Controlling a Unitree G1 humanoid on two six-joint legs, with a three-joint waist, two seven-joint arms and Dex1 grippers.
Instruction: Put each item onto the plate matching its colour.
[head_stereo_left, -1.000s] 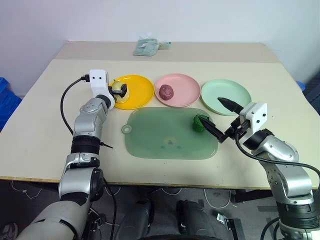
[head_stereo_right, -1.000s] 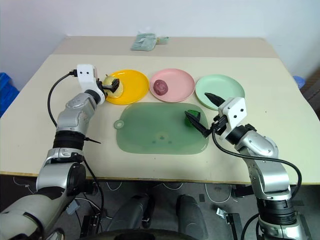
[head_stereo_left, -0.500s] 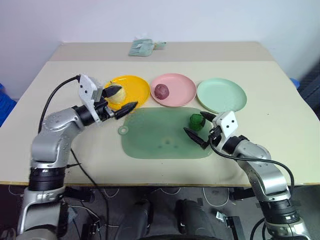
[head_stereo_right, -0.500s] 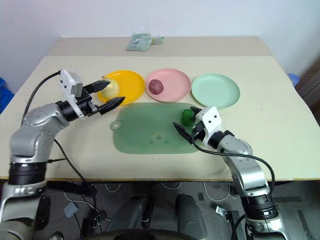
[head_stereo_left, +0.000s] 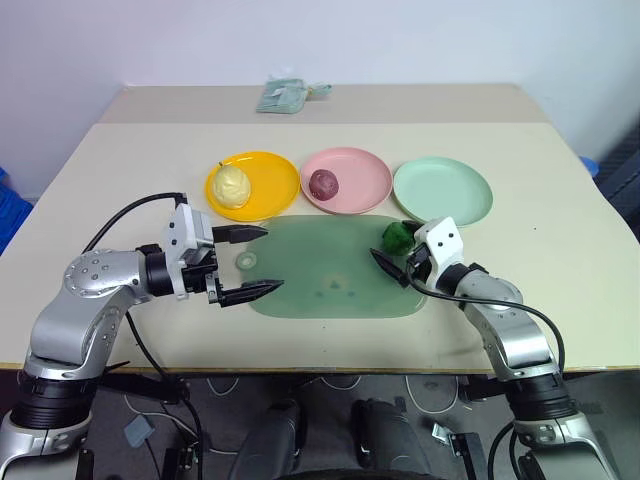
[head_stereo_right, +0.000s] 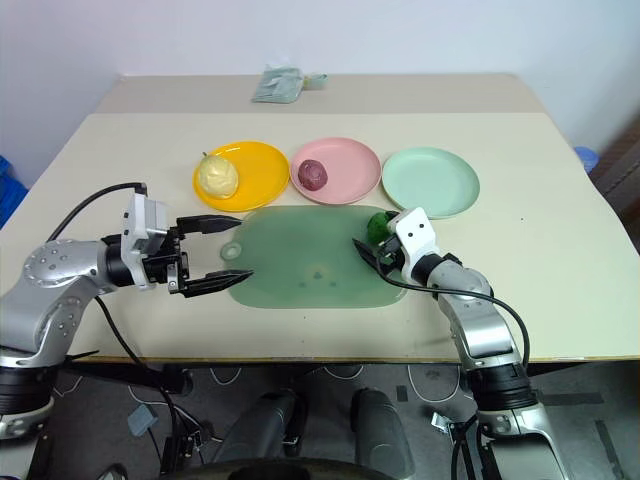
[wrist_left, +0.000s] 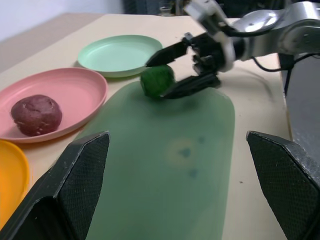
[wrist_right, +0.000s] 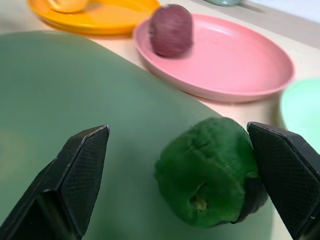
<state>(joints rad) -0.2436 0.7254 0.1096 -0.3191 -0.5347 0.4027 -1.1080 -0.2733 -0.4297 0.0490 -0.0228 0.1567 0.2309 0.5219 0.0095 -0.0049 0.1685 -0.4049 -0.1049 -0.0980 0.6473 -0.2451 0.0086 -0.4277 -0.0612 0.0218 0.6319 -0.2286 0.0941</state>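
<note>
Left claw (head_stereo_left: 252, 262): spread wide, empty, over green mat (head_stereo_left: 320, 275). Yellow plate (head_stereo_left: 270, 180): pale yellow fruit (head_stereo_left: 231, 184). Pink plate (head_stereo_left: 362, 178): reddish-purple fruit (head_stereo_left: 322, 181). Dark green fruit (head_stereo_left: 397, 236): on mat, between unclenched right claw (head_stereo_left: 397, 252) fingers. Mint plate (head_stereo_left: 443, 191): bare.

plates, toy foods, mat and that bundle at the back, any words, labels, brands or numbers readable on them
No readable text anywhere.
Yellow plate, pink plate, mint green plate: plain, no print.
Toy foods: pale yellow, reddish-purple, dark green: no labels.
Green mat: a few faint dark marks near the middle, not legible as letters.
Cloth bundle at the table's far edge: too small to tell whether it bears any print.
</note>
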